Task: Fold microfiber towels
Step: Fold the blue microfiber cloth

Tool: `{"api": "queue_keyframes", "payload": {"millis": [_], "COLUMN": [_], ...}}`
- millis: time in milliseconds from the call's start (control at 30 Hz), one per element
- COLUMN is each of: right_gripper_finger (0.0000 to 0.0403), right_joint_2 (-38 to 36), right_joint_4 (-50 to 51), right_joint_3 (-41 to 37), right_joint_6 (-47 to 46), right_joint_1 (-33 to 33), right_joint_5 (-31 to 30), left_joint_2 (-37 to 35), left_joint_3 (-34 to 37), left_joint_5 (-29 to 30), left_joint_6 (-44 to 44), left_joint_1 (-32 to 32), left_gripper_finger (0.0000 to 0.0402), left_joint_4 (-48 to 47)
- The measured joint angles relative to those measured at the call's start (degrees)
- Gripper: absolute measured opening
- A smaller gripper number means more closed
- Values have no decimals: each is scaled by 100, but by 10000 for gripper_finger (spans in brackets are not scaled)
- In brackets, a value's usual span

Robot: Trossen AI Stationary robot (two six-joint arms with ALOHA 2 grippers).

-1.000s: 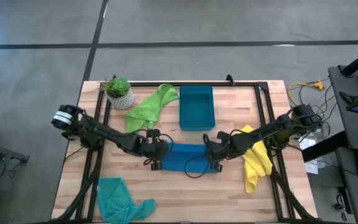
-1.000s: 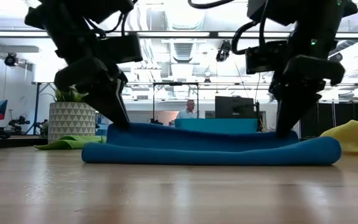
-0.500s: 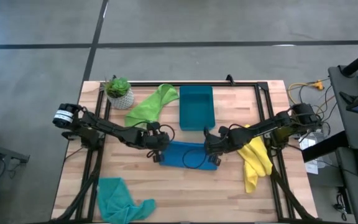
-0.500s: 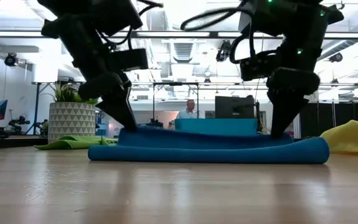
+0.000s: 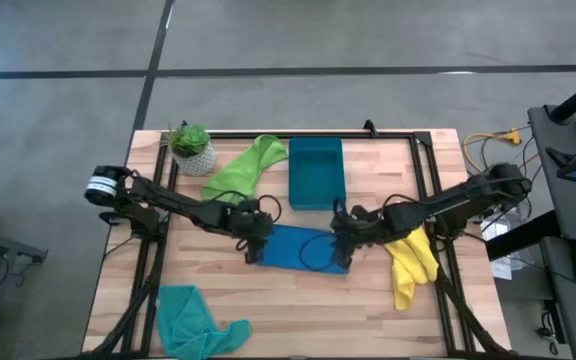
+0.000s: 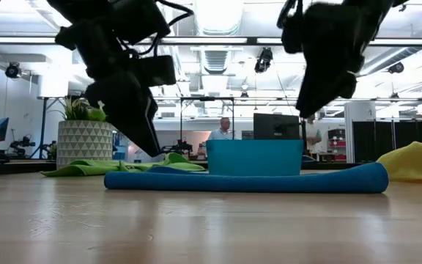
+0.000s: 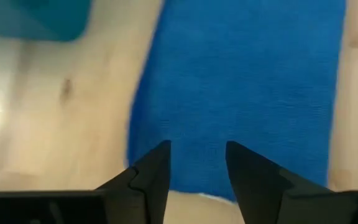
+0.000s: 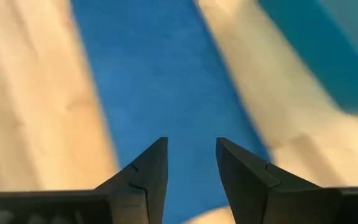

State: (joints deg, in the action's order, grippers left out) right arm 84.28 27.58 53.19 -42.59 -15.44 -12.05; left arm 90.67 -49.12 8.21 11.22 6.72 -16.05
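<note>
A folded blue towel (image 5: 303,249) is laid mid-bench, its long axis running between the side edges. The left gripper (image 5: 254,243) is held above one end, the right gripper (image 5: 342,236) above the other, but higher; both are parted and empty

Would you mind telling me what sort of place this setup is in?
Probably a robotics lab or workshop: the wooden table stands on a bare concrete floor, and the low view shows exposed ceiling ducting and a person at a monitor behind.
</note>
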Motion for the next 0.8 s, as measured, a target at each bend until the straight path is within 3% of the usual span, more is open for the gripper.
{"api": "queue_keyframes", "payload": {"millis": [133,333,500,567,733,800], "right_gripper_finger": [117,89,68,62,57,58], "right_joint_2": [235,596,640,631,574,527], "right_joint_4": [-400,-600,-600,-588,-558,-556], "right_joint_3": [-2,4,24,25,59,61], "right_joint_6": [-601,-1315,-1532,-1598,-1722,-1728], "right_joint_1": [-195,-493,-727,-808,-1000,-1076], "right_joint_5": [-1,4,2,3,2,-6], "left_joint_2": [175,467,579,582,611,489], "left_joint_3": [4,7,-17,-20,-38,-84], "left_joint_5": [-51,-683,-1207,-1706,-3580,-3927], "left_joint_6": [17,117,842,1183,2084,2237], "left_joint_1": [-10,-13,112,179,314,359], "left_gripper_finger": [96,9,9,5,1,1], "left_joint_4": [15,-129,-163,-177,-146,126]}}
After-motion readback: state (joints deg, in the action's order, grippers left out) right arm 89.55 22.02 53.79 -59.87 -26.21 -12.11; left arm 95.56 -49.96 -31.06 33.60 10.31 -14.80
